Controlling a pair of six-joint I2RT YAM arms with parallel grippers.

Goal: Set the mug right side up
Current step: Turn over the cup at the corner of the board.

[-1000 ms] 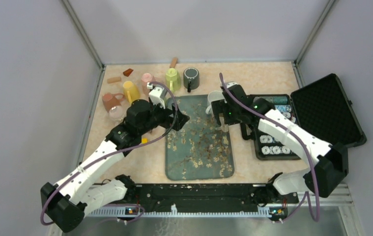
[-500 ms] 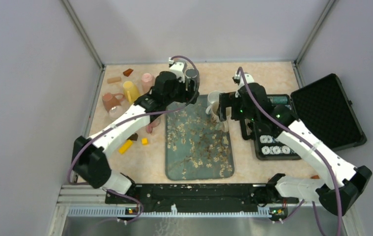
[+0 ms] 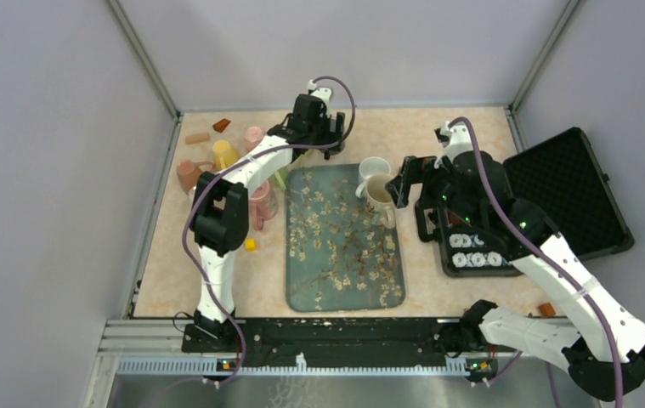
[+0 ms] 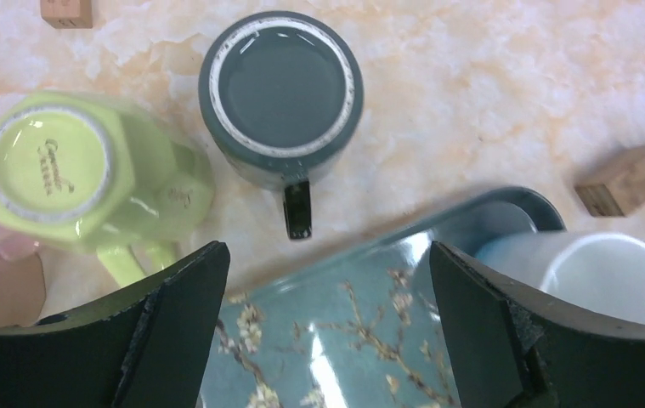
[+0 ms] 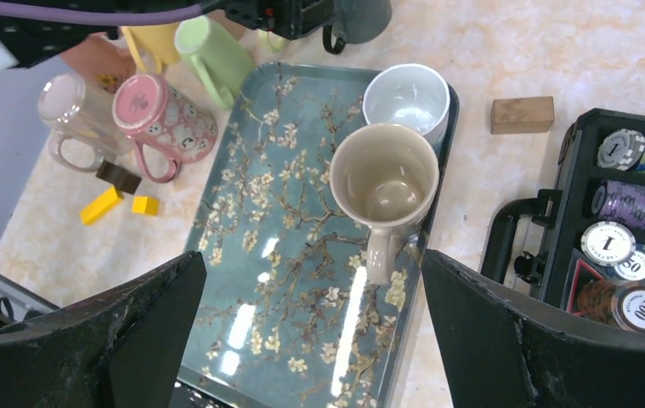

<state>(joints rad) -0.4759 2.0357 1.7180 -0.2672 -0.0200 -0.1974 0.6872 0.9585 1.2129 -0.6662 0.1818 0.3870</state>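
L hand [image 4: 323,272], R hand [image 5: 312,263] apart; grey mug [image 4: 280,93] base-up in L wrist view, hidden overhead

Three views: one overhead, two from the wrists.
The top camera looks down from behind the arm bases over the whole worktop [image 3: 463,136]. The left wrist camera hangs close, facing straight down on the dark mug [image 4: 280,85] and a corner of the tray [image 4: 370,340]. The right wrist camera sits higher, over that tray. All three share the tray and the white mug [image 4: 616,276].

Beige mug [image 3: 380,190], apparently upright, on tray [image 3: 344,255]
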